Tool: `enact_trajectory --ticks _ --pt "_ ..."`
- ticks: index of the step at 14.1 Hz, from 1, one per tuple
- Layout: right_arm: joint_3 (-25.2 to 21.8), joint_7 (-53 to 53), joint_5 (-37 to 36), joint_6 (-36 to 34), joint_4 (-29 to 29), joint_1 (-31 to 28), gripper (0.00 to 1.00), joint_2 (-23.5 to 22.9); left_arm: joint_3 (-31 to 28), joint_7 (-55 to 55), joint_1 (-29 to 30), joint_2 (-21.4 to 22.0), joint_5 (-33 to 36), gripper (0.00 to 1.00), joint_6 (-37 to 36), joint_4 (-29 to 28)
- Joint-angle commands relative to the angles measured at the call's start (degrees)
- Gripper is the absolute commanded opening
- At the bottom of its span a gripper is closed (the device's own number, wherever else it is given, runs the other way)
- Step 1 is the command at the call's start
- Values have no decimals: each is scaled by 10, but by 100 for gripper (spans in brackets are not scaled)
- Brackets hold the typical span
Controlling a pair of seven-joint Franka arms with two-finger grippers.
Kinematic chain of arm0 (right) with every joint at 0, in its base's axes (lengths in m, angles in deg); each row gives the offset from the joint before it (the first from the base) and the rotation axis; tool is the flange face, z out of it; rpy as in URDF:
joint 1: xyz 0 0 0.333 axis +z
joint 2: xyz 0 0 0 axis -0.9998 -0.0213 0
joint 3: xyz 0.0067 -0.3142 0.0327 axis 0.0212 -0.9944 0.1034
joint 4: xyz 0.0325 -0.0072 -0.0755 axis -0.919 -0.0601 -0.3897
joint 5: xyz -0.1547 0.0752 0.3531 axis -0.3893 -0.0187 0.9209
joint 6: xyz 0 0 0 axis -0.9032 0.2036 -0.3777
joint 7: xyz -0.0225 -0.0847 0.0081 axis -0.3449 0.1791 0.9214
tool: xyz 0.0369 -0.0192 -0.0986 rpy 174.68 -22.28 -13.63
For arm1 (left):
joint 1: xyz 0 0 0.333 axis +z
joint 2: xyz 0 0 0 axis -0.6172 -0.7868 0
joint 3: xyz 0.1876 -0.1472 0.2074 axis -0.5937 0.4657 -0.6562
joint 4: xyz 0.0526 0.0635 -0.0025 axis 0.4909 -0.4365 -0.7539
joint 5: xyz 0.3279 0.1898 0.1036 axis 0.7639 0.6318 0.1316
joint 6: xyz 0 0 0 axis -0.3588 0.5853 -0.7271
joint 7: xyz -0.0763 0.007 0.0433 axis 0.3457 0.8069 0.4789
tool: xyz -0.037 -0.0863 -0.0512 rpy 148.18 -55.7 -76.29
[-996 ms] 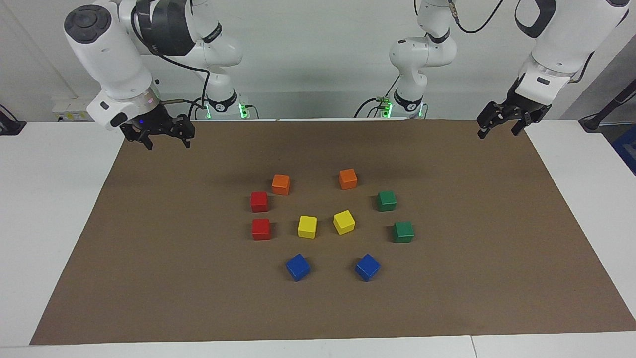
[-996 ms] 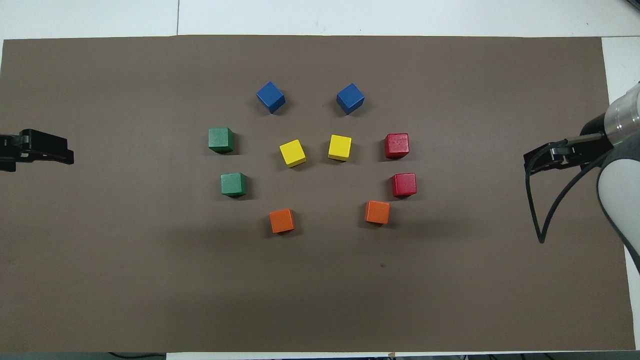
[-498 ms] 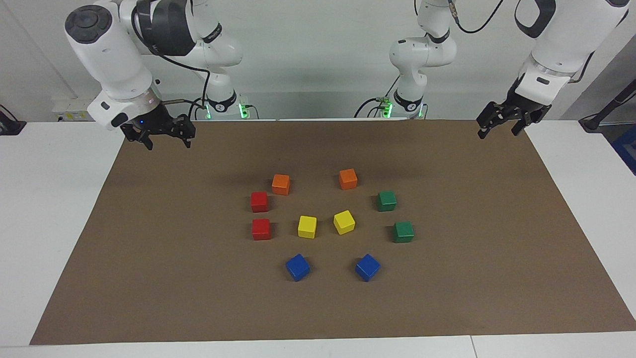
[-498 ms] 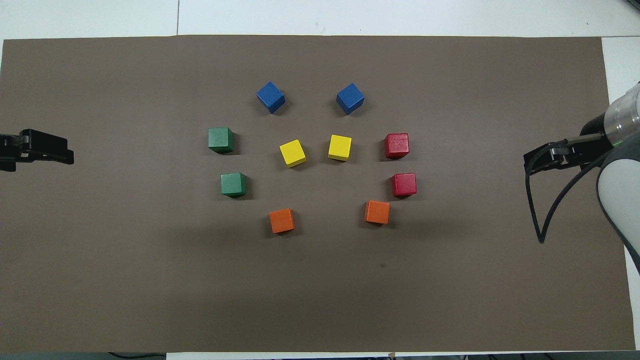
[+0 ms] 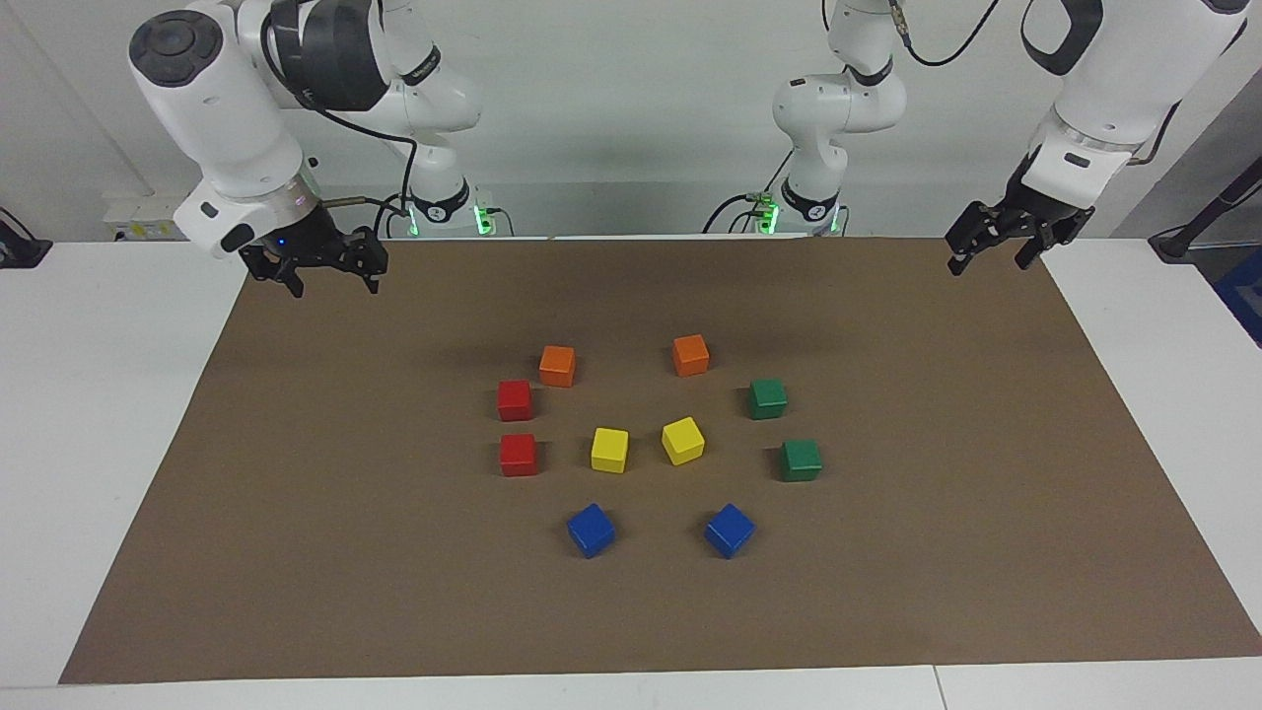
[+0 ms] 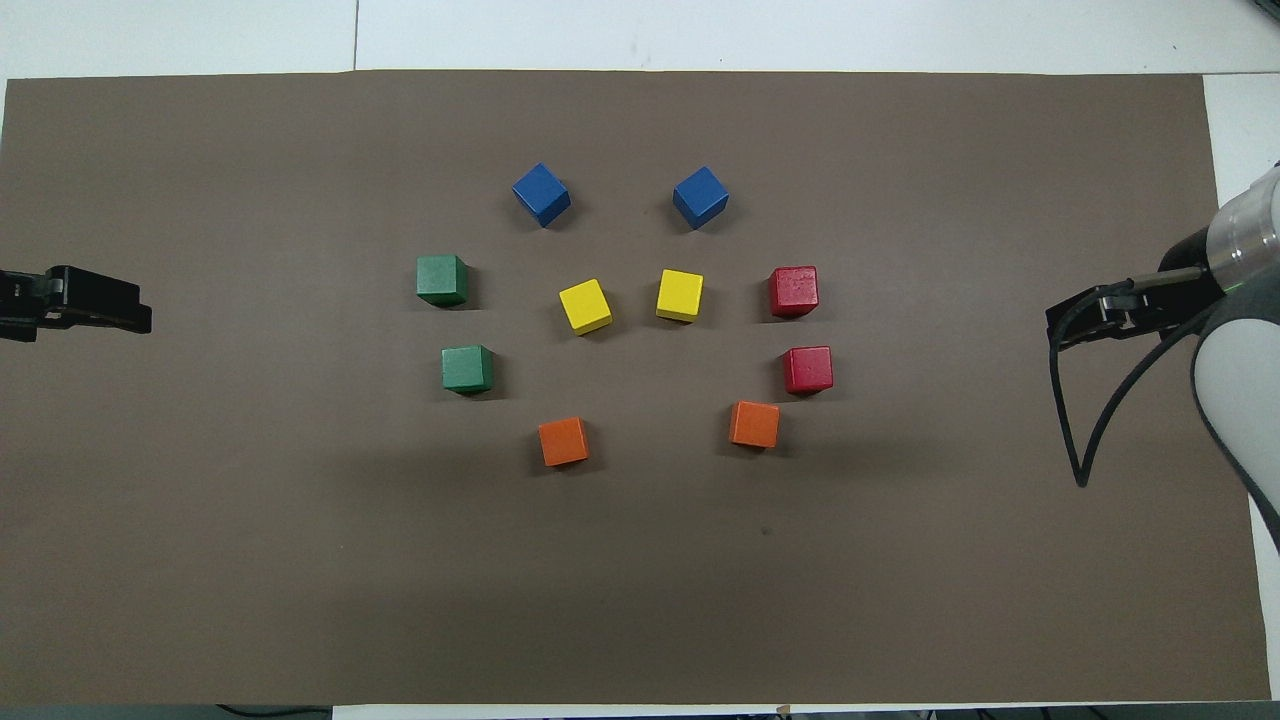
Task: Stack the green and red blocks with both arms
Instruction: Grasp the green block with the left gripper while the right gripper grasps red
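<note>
Two green blocks (image 5: 767, 398) (image 5: 801, 460) lie apart on the brown mat toward the left arm's end; they also show in the overhead view (image 6: 442, 279) (image 6: 467, 368). Two red blocks (image 5: 514, 399) (image 5: 519, 455) lie apart toward the right arm's end, also in the overhead view (image 6: 793, 290) (image 6: 808, 369). My left gripper (image 5: 989, 261) (image 6: 100, 305) hangs open and empty over the mat's edge at its own end. My right gripper (image 5: 335, 286) (image 6: 1090, 320) hangs open and empty over the mat's edge at its end.
Two orange cubes (image 5: 557, 365) (image 5: 690, 355) lie nearer to the robots than the others. Two yellow cubes (image 5: 609, 450) (image 5: 682, 440) lie in the middle. Two blue cubes (image 5: 591, 530) (image 5: 729, 530) lie farthest from the robots. The brown mat (image 5: 296, 552) covers most of the white table.
The left gripper has shifted very slightly. The right gripper and all blocks have not moved.
</note>
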Motion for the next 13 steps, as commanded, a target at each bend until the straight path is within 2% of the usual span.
enact_trajectory --ticks 1,4,9,13 --pt "3 1 4 10 -18 -3 100 15 0 -3 -22 19 2 100 46 -48" --pt "6 -32 12 8 -18 7 100 15 0 41 -69 10 2 100 98 -86" --pt "6 -171 38 60 -21 101 100 8 1 63 -129 -60 -1 100 166 -115" --pt "6 -270 38 115 -26 164 100 -31 1 71 -156 -65 -12 100 273 -199"
